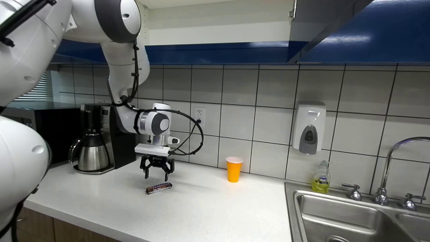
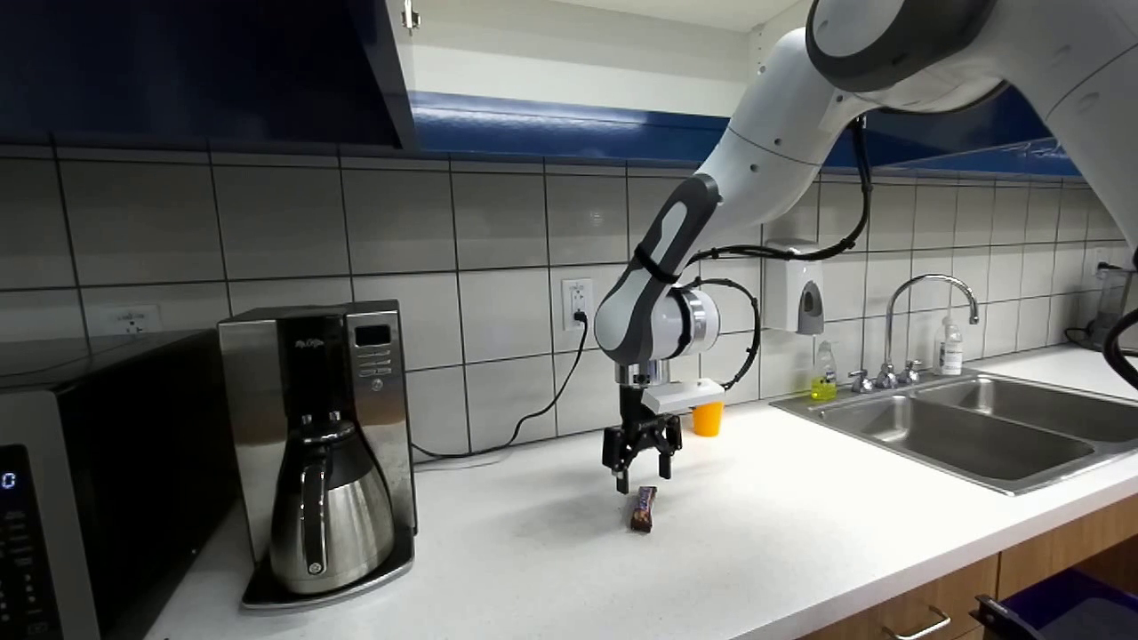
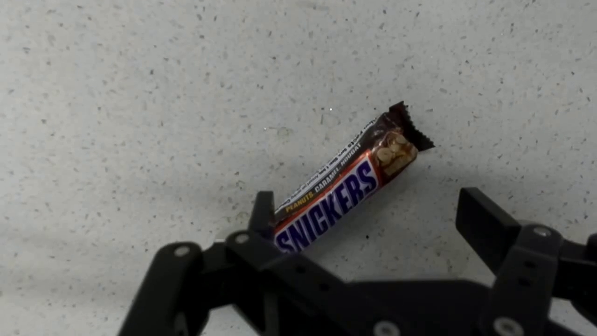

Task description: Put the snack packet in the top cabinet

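Note:
The snack packet [image 1: 159,188] is a dark brown Snickers bar lying flat on the white counter; it shows in both exterior views [image 2: 643,509]. In the wrist view the packet [image 3: 333,196] lies diagonally, its lower left end hidden behind the left finger. My gripper [image 1: 156,177] points down, open and empty, a little above the packet; it also shows in an exterior view [image 2: 644,480]. In the wrist view the fingers of the gripper [image 3: 366,205] are wide apart. The top cabinet [image 1: 218,53] is open above the counter, with its white interior and blue lower edge also visible in an exterior view [image 2: 569,124].
An orange cup [image 1: 234,171] stands near the tiled wall. A coffee maker [image 2: 320,444] and a microwave [image 2: 116,471] stand at one end of the counter. A steel sink [image 1: 339,211] lies at the other. A soap dispenser [image 1: 309,127] hangs on the wall.

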You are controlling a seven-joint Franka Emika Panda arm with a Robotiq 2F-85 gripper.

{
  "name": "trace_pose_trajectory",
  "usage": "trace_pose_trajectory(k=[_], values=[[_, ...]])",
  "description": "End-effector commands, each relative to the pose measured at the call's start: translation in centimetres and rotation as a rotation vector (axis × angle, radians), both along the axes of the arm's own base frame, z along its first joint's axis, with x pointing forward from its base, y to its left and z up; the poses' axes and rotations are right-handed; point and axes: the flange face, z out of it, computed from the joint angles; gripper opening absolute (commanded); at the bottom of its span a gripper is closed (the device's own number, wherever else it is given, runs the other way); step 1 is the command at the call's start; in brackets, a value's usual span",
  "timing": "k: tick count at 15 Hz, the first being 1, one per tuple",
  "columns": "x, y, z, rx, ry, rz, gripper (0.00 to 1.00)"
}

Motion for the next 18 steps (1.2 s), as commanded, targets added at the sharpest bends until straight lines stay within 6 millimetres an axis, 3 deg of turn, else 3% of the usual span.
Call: trace_pose_trajectory(k=[1, 7, 18], values=[[0.0, 0.0, 0.0, 0.0, 0.001, 0.0, 1.0], [-0.9, -0.1, 0.0, 0.027, 0.007, -0.087, 1.0], [-0.3, -0.6, -0.5, -0.033, -0.088, -0.582, 1.0]])
